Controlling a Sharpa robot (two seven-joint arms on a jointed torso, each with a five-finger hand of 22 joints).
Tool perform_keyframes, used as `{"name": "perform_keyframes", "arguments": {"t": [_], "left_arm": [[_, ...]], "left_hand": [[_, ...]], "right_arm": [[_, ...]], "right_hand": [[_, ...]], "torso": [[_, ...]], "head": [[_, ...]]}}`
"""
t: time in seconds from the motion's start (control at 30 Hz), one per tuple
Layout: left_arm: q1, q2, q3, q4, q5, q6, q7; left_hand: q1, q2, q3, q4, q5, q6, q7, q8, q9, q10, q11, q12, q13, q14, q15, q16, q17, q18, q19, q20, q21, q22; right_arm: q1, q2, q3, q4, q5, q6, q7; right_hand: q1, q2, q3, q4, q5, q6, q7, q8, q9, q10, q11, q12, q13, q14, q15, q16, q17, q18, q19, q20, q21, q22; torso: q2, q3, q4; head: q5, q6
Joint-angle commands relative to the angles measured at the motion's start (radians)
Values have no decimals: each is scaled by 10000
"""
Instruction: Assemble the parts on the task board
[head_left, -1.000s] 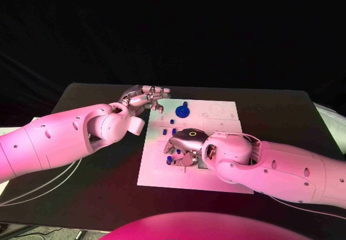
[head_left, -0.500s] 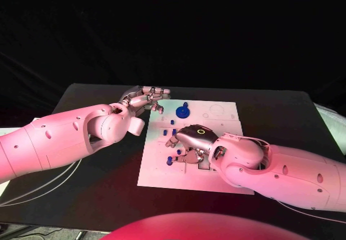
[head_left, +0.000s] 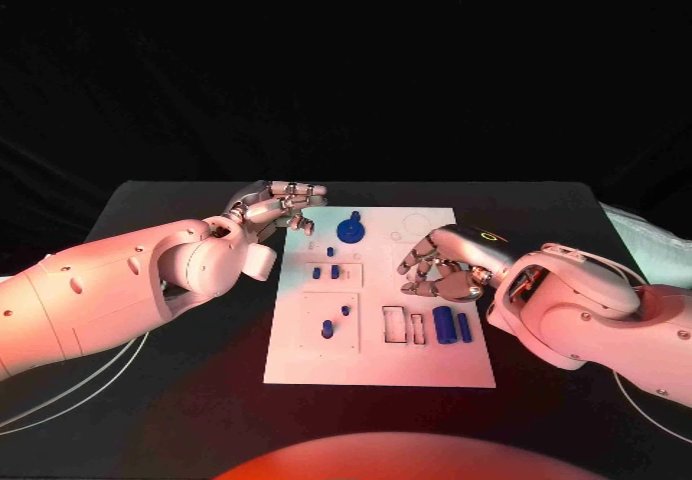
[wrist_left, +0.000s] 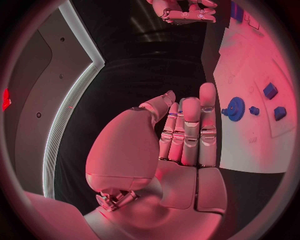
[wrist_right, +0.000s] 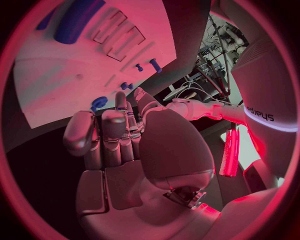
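Note:
The white task board (head_left: 378, 355) lies in the middle of the black table. A blue gear-shaped part (head_left: 351, 230) stands near its far edge. Two small blue parts (head_left: 326, 270) sit below the gear, and two more (head_left: 335, 319) are in a recessed panel. Two blue cylinders (head_left: 451, 325) lie side by side near slots on the right. My right hand (head_left: 440, 265) hovers over the board's right half, fingers loosely bent, nothing in them (wrist_right: 119, 145). My left hand (head_left: 281, 205) is at the board's far left corner, fingers straight and together, empty (wrist_left: 184, 135).
The black table (head_left: 173, 400) surrounds the board, with bare room at the front and on both sides. A white cable (head_left: 87, 385) runs along the table's left edge under my left arm. Empty rectangular slots (head_left: 402, 325) lie beside the cylinders.
My right hand has lifted off the board's near-left area and moved right and farther back, uncovering the slots and the two cylinders. The camera has shifted. My left hand has stayed in place.

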Motion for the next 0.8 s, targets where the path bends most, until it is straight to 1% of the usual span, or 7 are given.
{"name": "perform_keyframes", "arguments": {"t": [0.03,0.17,0.23,0.3,0.43,0.57,0.8], "left_arm": [[3,20,4,46,7,190,64],[0,14,-3,68,7,232,60],[-3,7,-8,69,7,244,61],[-8,-5,-11,72,7,245,65],[-22,-35,-16,79,7,247,67],[-36,-49,-19,79,7,249,66],[-57,-64,-20,81,7,254,68]], "left_hand": [[70,0,-61,2,-7,-58,12,45,0,-68,-11,39,-13,-10,43,46,-4,184,52,43,-38,-13],[70,0,-61,2,-7,-58,12,45,0,-68,-11,39,-13,-10,43,46,-4,184,52,43,-38,-13],[70,0,-61,2,-7,-58,12,45,0,-68,-11,39,-13,-10,43,46,-4,184,52,43,-38,-13],[70,0,-61,2,-7,-58,12,45,0,-68,-11,39,-13,-10,43,46,-4,184,52,43,-38,-13],[70,0,-61,2,-7,-58,12,45,0,-68,-11,39,-13,-10,43,46,-4,184,52,43,-38,-13],[70,0,-61,2,-7,-58,12,45,0,-68,-11,39,-13,-10,43,46,-4,184,52,43,-38,-13],[70,0,-61,2,-7,-58,12,45,0,-68,-11,39,-13,-10,43,46,-4,184,52,43,-38,-13]], "right_arm": [[29,-335,-37,81,930,464,-1729],[11,-668,-131,95,811,589,-2419],[-65,-755,-170,100,644,620,-2665],[-136,-795,-194,110,460,657,-2869],[-252,-827,-228,127,52,827,-3163],[-322,-802,-245,126,-112,969,-3260],[-474,-614,-262,80,-232,1214,-3321]], "right_hand": [[-403,-156,-228,313,144,57,-98,23,0,516,-147,379,368,362,-136,372,433,-219,162,-94,285,370],[-1167,-365,-982,1055,352,40,-208,102,21,864,-262,1406,1403,465,-199,1496,2007,-373,462,-205,866,1211],[-1037,-322,-1491,1408,301,-10,-210,229,60,499,-272,2923,3184,386,-264,1940,2583,-414,460,-210,1053,1449],[-919,-174,-1891,1701,287,-54,-233,355,97,272,-257,4270,4812,376,-186,2241,3026,-444,494,-182,1207,1672],[-1053,-43,-2507,1750,255,-152,-194,528,140,112,-212,5670,6612,406,-169,2608,3637,-488,570,-143,1395,1963],[-1119,67,-2718,1769,291,-161,-200,627,172,114,-213,6164,7281,434,-152,2777,3940,-514,622,-135,1484,2107],[-1230,217,-2930,1775,367,-67,-243,808,276,119,-244,6541,7834,459,-170,2921,4197,-537,668,-141,1563,2235]], "torso": [[-78,4,-161],[-124,-6,-233],[-140,-3,-254],[-148,0,-267],[-144,3,-265],[-147,-8,-260],[-124,-3,-270]], "head": [[-106,45],[-136,32],[-150,34],[-154,28],[-210,-2],[-257,0],[-228,-19]]}}
